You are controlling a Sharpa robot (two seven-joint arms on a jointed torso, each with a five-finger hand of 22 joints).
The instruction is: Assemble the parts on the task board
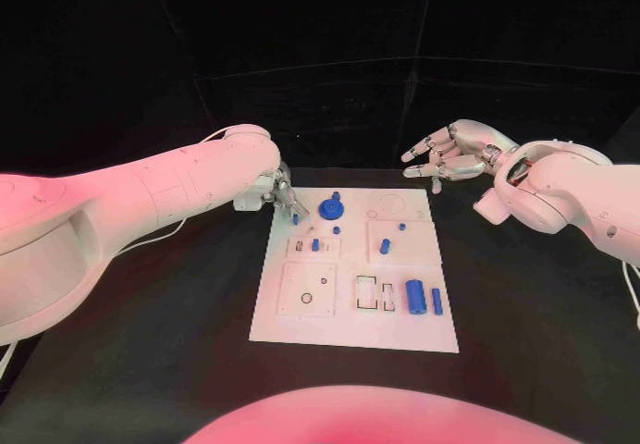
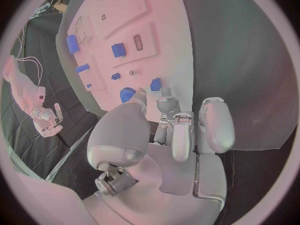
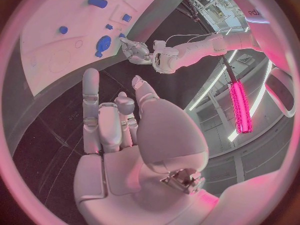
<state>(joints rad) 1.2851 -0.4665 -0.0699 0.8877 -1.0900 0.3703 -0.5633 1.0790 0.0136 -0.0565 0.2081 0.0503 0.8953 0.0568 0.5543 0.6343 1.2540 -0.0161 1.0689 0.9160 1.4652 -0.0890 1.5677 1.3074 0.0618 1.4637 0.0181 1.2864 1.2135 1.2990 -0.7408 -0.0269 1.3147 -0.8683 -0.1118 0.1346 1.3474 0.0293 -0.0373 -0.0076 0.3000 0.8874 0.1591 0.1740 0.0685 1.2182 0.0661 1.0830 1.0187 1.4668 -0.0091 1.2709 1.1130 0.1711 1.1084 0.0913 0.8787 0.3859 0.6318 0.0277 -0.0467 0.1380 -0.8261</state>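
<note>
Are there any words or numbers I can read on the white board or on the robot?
No whole word or number can be read.
The task board carries only outlines and blue parts, no lettering.
A dark mark on the right arm near the right wrist view's rim is lettering that can be read only in part.

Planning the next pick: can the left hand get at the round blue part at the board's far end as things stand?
Probably yes. The left hand hovers at the task board's far left corner, holding nothing, right beside the round blue part. Nothing lies between them, and the right hand is off past the far right corner.
</note>
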